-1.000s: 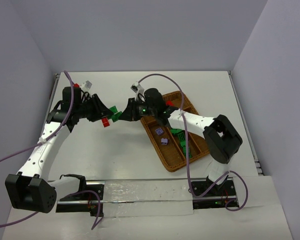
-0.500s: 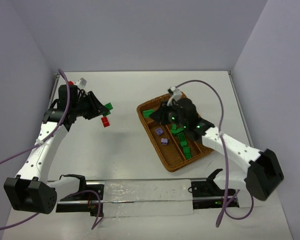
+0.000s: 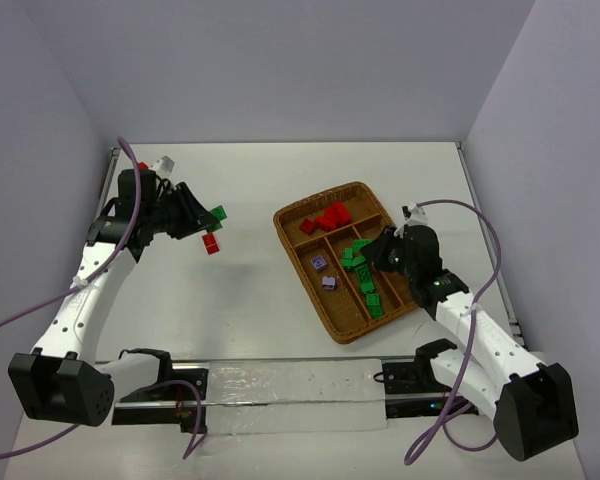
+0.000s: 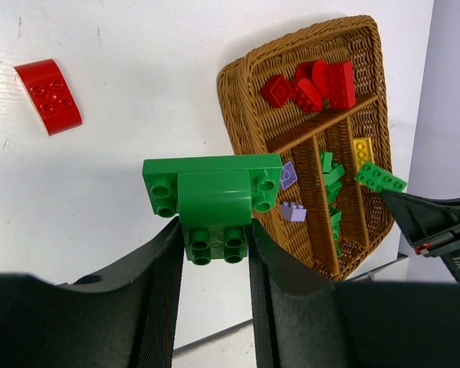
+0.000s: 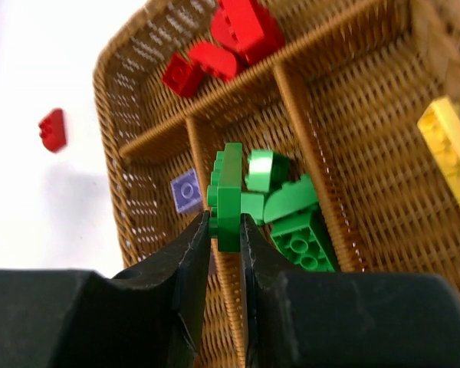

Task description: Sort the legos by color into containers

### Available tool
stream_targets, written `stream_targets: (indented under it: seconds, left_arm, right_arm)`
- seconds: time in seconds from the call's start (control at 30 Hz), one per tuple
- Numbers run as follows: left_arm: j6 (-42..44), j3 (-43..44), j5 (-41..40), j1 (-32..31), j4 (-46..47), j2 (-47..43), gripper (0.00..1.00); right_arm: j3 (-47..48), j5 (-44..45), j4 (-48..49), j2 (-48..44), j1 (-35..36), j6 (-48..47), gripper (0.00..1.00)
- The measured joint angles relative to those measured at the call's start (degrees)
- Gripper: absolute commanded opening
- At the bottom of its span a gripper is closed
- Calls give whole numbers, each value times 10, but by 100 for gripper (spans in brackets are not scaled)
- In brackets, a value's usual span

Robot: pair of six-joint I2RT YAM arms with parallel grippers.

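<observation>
White surface (image 3: 250,300) is seen from above, with both arms mounted at its near edge. Brown wicker tray (image 4: 238,130) is set at an angle on the right half of the surface. It is divided into one crosswise section at the far end and three long slots.

Left gripper (image 4: 213,230) is held over the far-left part of the surface, well apart from the tray. Its jaws are partly apart and clamped on a green clump (image 4: 213,195), a flat piece stacked with a smaller brick, studs facing the wrist camera.

Right gripper (image 5: 224,222) is positioned above the tray, near the divider between the middle and right slots. Its jaws are nearly closed and pinched on a flat green lego (image 5: 230,195), held edge-on.

Tray contents:
- Red legos (image 3: 330,217) are piled in the crosswise section.
- Green legos (image 3: 365,280) are heaped in the middle slot.
- Two purple legos (image 3: 319,262) are placed in the left slot.
- One yellow lego (image 5: 448,146) is seen in the right slot.

One curved red lego (image 4: 48,96) is left loose on the surface, near the left gripper.
</observation>
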Motion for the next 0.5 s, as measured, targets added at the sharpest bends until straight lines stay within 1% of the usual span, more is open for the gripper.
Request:
stream_targets:
  seconds: [0.1, 0.27, 0.3, 0.33, 0.4, 0.47, 0.5]
  left_arm:
    - [0, 0, 0, 0, 0, 1, 0]
    - [0, 0, 1, 0, 1, 1, 0]
    - [0, 0, 1, 0, 1, 1, 0]
    - [0, 0, 1, 0, 1, 1, 0]
    - [0, 0, 1, 0, 1, 1, 0]
    - [0, 0, 1, 0, 2, 1, 0]
    - [0, 0, 1, 0, 2, 1, 0]
  right_arm:
    - [-11, -16, 14, 19, -1, 7, 0]
    - [-12, -41, 64, 80, -1, 21, 0]
    - [-12, -46, 74, 94, -1, 24, 3]
    - [-12, -49, 81, 105, -1, 26, 4]
    - [-12, -53, 96, 126, -1, 29, 27]
    - [-12, -59, 109, 144, -1, 31, 57]
    - [-12, -63, 113, 153, -1, 34, 65]
